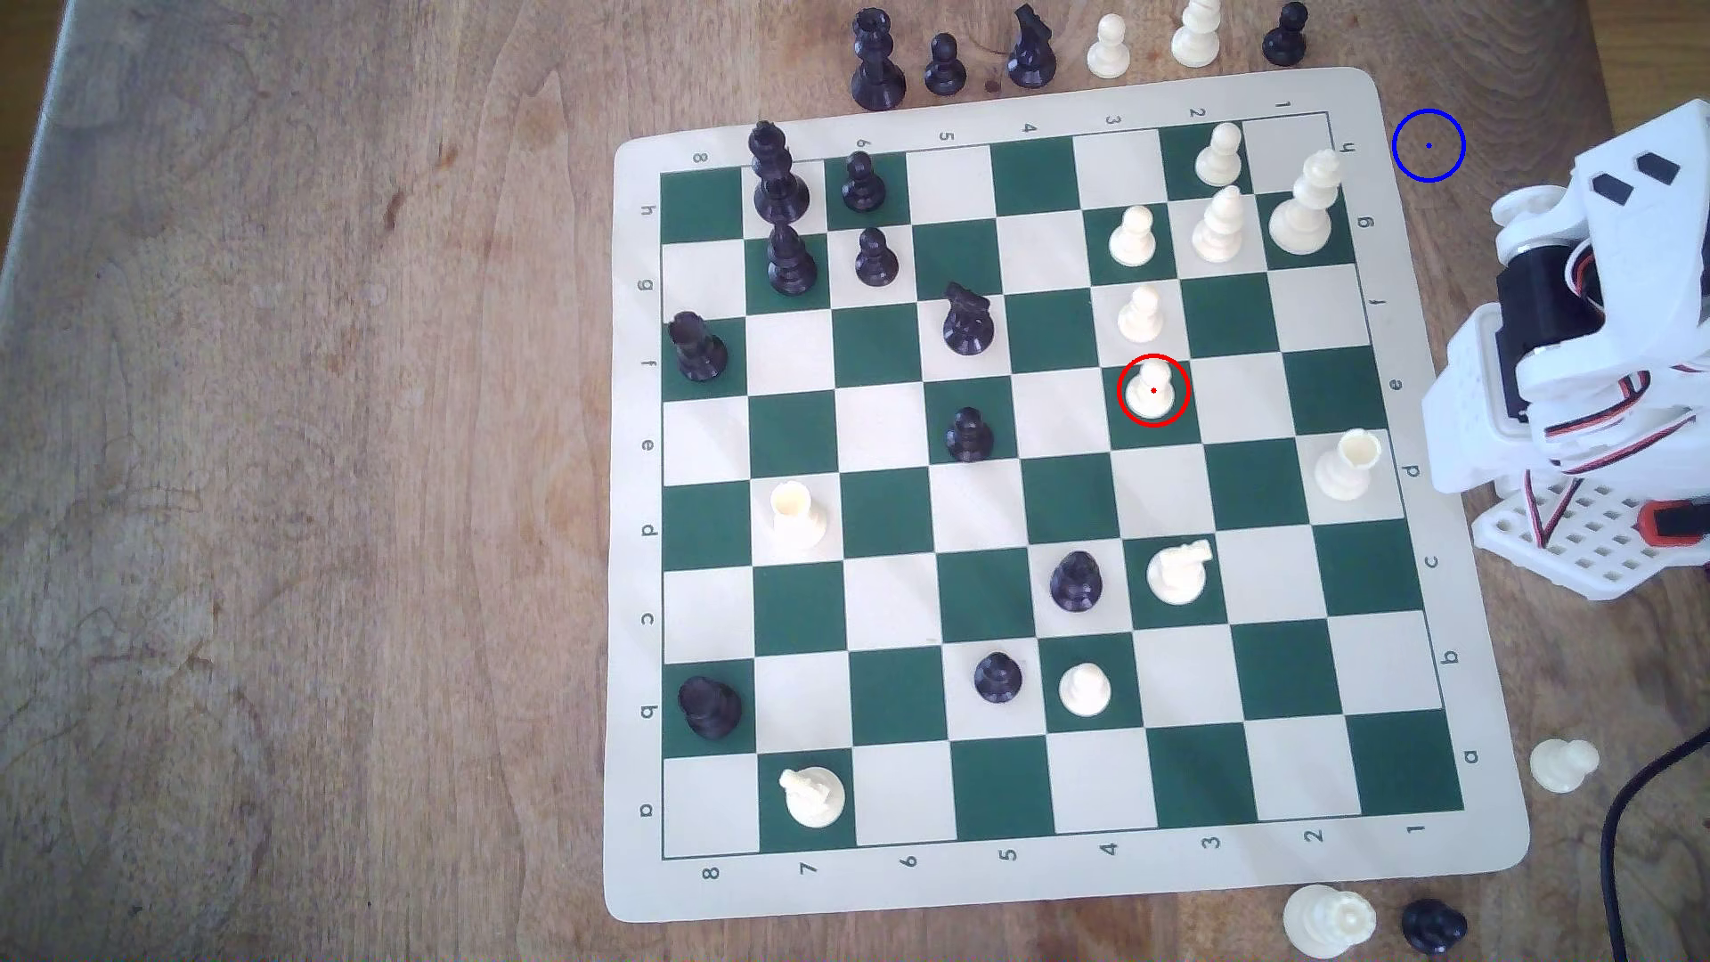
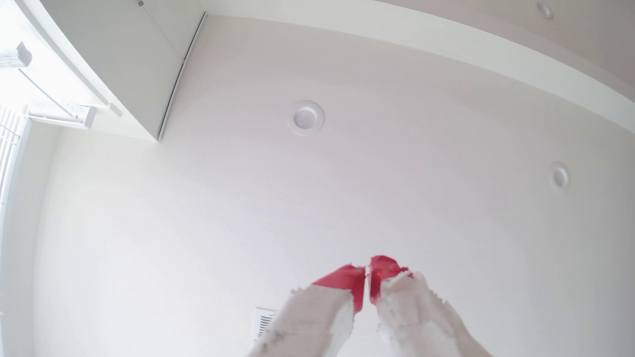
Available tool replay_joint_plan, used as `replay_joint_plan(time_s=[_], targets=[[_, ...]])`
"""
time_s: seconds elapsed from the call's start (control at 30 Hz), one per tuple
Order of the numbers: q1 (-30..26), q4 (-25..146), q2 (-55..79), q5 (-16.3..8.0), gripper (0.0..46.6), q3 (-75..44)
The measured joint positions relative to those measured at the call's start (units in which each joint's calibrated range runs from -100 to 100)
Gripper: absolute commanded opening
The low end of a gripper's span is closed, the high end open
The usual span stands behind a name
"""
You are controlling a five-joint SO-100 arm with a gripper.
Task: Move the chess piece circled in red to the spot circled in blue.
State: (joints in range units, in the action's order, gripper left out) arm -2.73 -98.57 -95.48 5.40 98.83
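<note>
The chess piece (image 1: 1153, 388), a small cream pawn ringed in red, stands on a green square of the board (image 1: 1036, 888), right of centre in the exterior view. The spot (image 1: 1428, 145), a blue circle on bare wood, lies just past the board's far right corner. The white arm (image 1: 1610, 370) is folded up at the exterior view's right edge, well away from the pawn. In the wrist view my gripper (image 2: 367, 271) points up at the ceiling, its red-tipped fingers (image 2: 347, 278) pressed together with nothing between them.
Two more cream pawns (image 1: 1140, 313) stand just beyond the ringed one. Black and cream pieces are scattered over the board. Captured pieces (image 1: 1027, 46) line the far edge, and others (image 1: 1564, 763) lie near the right corner. A black cable (image 1: 1629, 814) runs at the right.
</note>
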Motion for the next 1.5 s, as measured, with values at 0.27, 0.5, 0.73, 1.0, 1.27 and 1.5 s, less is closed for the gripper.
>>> replay_joint_plan(time_s=[0.27, 0.5, 0.73, 1.0, 1.27, 1.5], targets=[[0.15, 11.31, 0.0, 0.0, 0.2, 0.0], [0.88, 47.49, 0.0, -0.05, 0.2, -1.99], [3.98, 84.7, 0.34, -0.05, 0.2, -9.22], [7.82, 122.95, 1.68, -0.05, 7.4, -18.44], [8.63, 157.37, 12.4, -4.54, 15.7, -27.75], [10.69, 170.92, 29.41, -10.06, 20.3, -37.6]])
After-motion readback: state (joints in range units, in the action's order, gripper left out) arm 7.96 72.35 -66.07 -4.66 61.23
